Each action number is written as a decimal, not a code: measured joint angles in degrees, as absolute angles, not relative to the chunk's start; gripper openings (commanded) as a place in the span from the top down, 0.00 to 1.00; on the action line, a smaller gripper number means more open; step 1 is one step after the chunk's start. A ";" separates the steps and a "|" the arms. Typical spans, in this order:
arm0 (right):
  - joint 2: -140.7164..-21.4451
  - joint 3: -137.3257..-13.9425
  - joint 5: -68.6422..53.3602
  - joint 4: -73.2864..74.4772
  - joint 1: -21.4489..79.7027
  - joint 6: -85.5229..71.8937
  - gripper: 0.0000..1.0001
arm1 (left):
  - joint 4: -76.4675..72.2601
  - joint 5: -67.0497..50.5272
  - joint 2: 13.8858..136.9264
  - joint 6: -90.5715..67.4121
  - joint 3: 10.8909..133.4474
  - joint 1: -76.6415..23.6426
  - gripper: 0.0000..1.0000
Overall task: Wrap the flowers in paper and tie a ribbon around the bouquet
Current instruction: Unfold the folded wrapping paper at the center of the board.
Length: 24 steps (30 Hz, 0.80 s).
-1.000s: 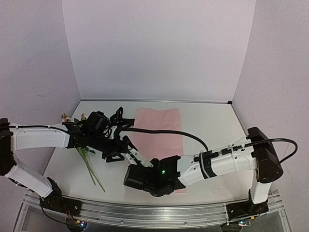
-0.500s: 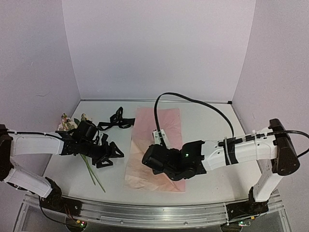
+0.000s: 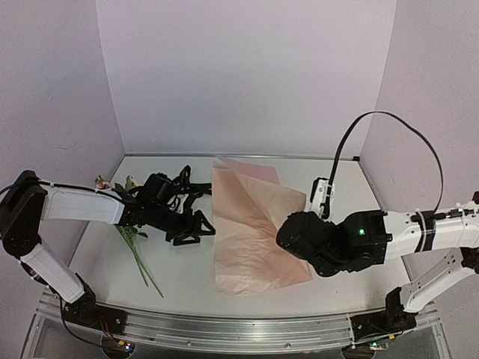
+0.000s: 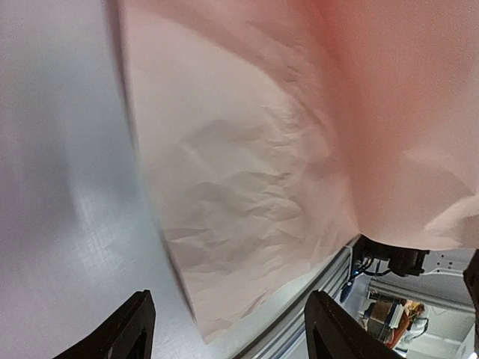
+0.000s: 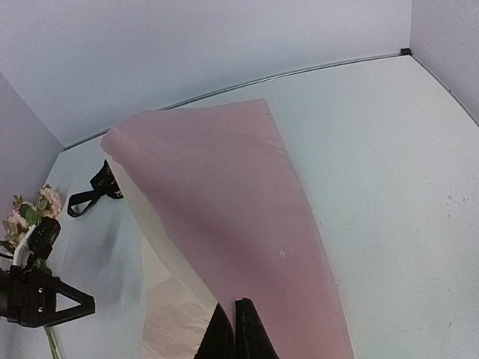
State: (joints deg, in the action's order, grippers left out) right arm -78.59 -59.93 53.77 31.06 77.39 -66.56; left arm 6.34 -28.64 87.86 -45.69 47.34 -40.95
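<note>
the right gripper (image 5: 233,329) is pinched shut on the thin, crinkly pink paper (image 3: 251,239), holding one side up. the left gripper (image 4: 228,329) is wide open and empty, just left of the paper. the flowers (image 3: 129,233) lie left of it, thin stems pointing near; the left gripper is nearer them.

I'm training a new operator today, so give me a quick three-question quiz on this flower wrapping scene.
1. True or false: the right gripper is shut on the paper.
2. In the top view, where do the flowers lie? A left of the paper; B right of it; C on it.
3. Fill in: the left gripper has its jaws ____, holding nothing.
Key: 1 true; 2 A; 3 open.
</note>
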 measured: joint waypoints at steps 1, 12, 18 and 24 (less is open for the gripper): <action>-78.07 -59.29 54.41 32.16 77.40 -68.16 1.00 | 5.07 -28.98 89.63 -45.26 49.64 -42.16 0.31; -74.36 -56.94 57.25 38.44 77.38 -79.17 1.00 | -11.97 -38.16 113.07 -46.37 58.45 -46.24 0.35; -73.43 -57.35 57.80 42.99 76.91 -81.85 1.00 | -11.98 -38.19 117.40 -48.30 62.20 -46.66 0.37; -73.80 -60.06 57.78 56.64 73.90 -88.49 1.00 | -9.03 -33.47 115.47 -49.26 61.36 -47.05 0.36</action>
State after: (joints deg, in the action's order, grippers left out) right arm -73.80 -60.06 57.78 56.64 73.90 -88.49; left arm -9.03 -33.47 115.47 -49.26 61.36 -47.05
